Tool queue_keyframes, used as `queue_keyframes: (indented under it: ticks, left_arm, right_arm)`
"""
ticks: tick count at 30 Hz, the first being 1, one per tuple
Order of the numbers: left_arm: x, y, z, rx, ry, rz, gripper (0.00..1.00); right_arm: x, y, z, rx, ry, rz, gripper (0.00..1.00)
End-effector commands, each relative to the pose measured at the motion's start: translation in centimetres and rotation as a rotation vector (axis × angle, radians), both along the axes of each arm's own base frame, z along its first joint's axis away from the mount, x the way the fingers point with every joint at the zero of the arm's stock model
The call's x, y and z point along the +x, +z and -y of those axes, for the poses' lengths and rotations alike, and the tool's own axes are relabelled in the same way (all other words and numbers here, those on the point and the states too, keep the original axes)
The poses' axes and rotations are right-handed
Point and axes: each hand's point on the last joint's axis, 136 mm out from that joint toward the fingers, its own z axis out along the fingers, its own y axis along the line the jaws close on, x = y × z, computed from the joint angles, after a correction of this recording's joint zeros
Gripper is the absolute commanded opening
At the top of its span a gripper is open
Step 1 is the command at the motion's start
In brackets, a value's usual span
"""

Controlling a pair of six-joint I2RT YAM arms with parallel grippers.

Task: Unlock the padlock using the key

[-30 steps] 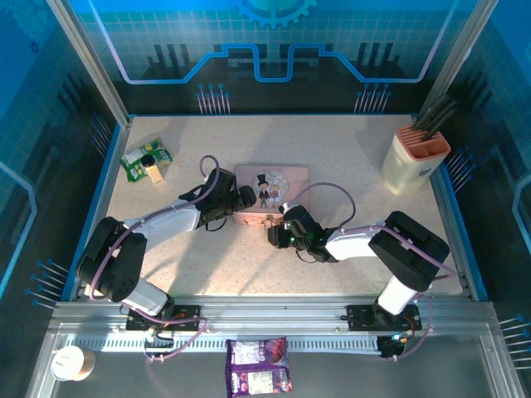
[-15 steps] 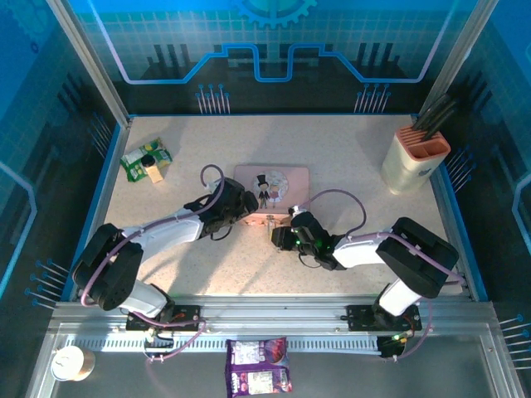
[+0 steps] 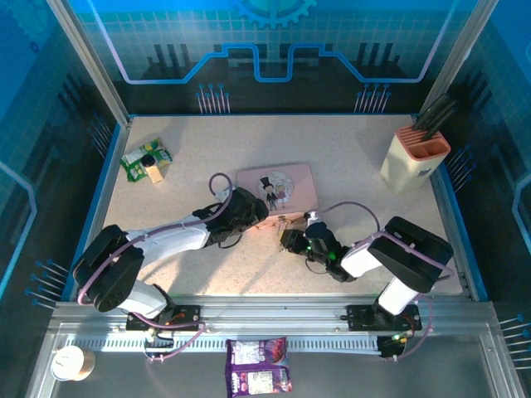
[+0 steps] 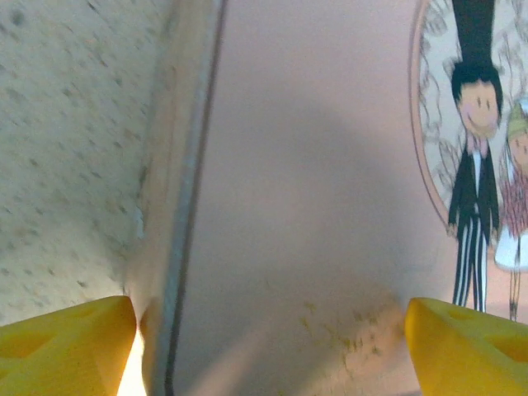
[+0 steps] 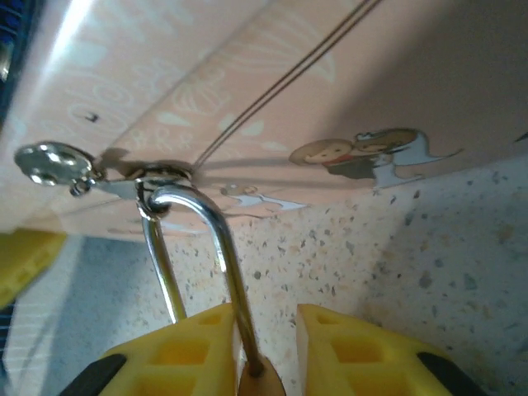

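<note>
Top external view puts the work near the middle of the table [image 3: 373, 240], where the pink tin [image 3: 290, 184] lies slightly askew. The left gripper [image 3: 251, 211] sits at the tin's near left corner, and the right gripper [image 3: 292, 240] is just off its near edge. From the left wrist, that gripper's yellow fingers [image 4: 66, 342] stand wide apart, one down beside the tin's wall and one over the lid, clamping nothing. From the right wrist, the two fingers are drawn close together on the padlock [image 5: 227, 264]. Its silver loop rises from between them and hooks through the latch [image 5: 157, 180] on the tin's front, and a sliver of the brass body shows deep in the gap. The key is too small to pick out with any certainty.

My reading is that the step is steadying the padlock so the key can go in. Doing it well means the right gripper holds the body firm without hauling on the latch, since a pull would likely drag or tip the tin. The left gripper can brace the corner against that. The keyhole end should face open table rather than sit buried between the fingers. The loop also needs slack to spring free. The risk is the small body twisting or slipping in the grip.
</note>
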Motion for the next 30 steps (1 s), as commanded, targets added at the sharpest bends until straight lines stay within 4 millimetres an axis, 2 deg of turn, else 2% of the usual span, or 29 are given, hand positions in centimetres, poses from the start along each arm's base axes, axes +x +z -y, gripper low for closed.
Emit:
queue_keyframes:
  ticks: [1, 8, 19, 30]
  left_arm:
    - [-1.4, -1.0, 1.3, -0.025, -0.024, -0.052, 0.85]
    - [-1.7, -0.9, 3.2, -0.039, -0.057, -0.059, 0.85]
    - [-1.7, -0.7, 3.0, -0.031, -0.040, -0.051, 0.85]
    - [-1.5, -0.9, 3.2, -0.045, -0.024, -0.060, 0.85]
  right_arm:
    - [1.5, 0.5, 1.0, 0.099, -0.097, 0.011, 0.18]
    - [2.2, -0.6, 2.3, 0.142, -0.161, -0.011, 0.16]
    - [2.9, -0.5, 3.2, 0.162, -0.194, -0.008, 0.00]
    - [3.5, 0.3, 4.1, 0.247, -0.277, -0.015, 0.00]
